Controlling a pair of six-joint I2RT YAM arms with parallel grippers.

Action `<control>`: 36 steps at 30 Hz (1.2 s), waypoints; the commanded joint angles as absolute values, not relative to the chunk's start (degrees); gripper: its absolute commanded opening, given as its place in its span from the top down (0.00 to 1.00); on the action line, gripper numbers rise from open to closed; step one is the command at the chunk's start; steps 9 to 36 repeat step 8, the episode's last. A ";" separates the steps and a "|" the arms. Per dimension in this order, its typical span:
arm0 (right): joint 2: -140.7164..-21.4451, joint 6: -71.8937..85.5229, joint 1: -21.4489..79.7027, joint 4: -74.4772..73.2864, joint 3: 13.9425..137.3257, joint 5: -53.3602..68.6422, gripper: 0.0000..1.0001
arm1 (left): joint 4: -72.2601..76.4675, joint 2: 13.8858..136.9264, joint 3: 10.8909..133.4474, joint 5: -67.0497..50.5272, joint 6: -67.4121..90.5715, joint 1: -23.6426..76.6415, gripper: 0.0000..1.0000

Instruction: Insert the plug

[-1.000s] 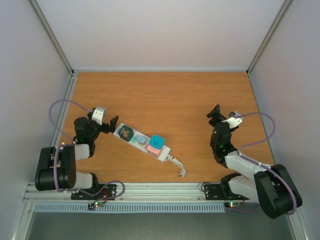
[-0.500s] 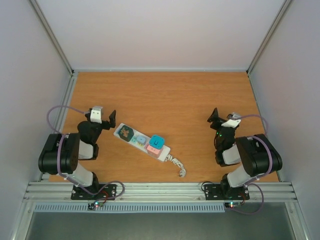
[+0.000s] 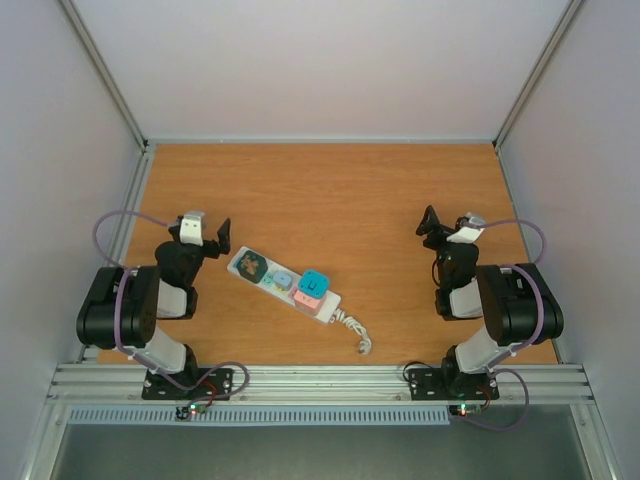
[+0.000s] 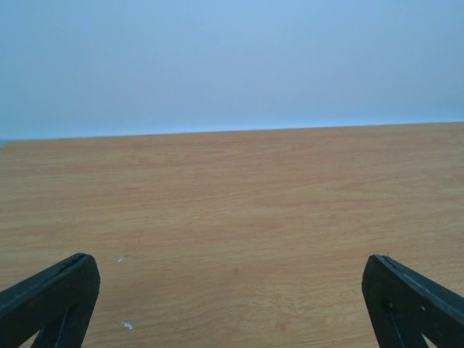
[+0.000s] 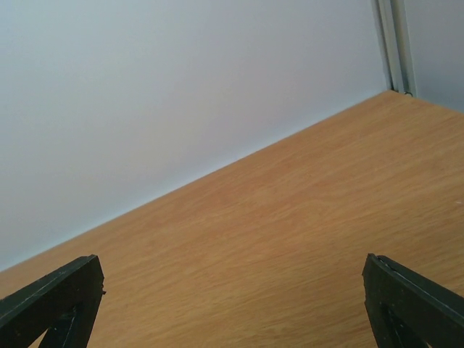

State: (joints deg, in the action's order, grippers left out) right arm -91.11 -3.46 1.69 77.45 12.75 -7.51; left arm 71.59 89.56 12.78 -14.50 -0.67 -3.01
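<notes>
A white power strip (image 3: pixel 283 283) lies slanted on the wooden table, left of the middle. A teal plug (image 3: pixel 313 284) sits in it near its right end, beside a pink block (image 3: pixel 306 302). A dark green plug (image 3: pixel 250 264) sits at its left end. The strip's white cord (image 3: pixel 355 332) trails toward the front. My left gripper (image 3: pixel 222 238) is open and empty, just left of the strip. My right gripper (image 3: pixel 430 222) is open and empty, well to the right of it. Both wrist views show only bare table between wide-apart fingertips (image 4: pixel 51 293) (image 5: pixel 54 293).
White walls enclose the table on three sides. A metal rail (image 3: pixel 320 380) runs along the front edge by the arm bases. A corner post (image 5: pixel 395 43) shows at the top right of the right wrist view.
Both arms have shifted slightly over the last second. The right gripper has moved slightly down. The power strip and plugs have not moved.
</notes>
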 commanded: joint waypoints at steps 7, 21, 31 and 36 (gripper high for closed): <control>-91.05 -2.86 1.33 78.46 13.06 -6.59 0.01 | 74.93 89.50 13.19 -13.06 -1.97 -2.82 0.00; -91.00 -2.83 1.39 78.46 13.01 -6.67 0.02 | 75.03 89.43 13.12 -13.01 -1.94 -2.80 0.00; -91.00 -2.83 1.39 78.46 13.01 -6.67 0.02 | 75.03 89.43 13.12 -13.01 -1.94 -2.80 0.00; -91.00 -2.83 1.39 78.46 13.01 -6.67 0.02 | 75.03 89.43 13.12 -13.01 -1.94 -2.80 0.00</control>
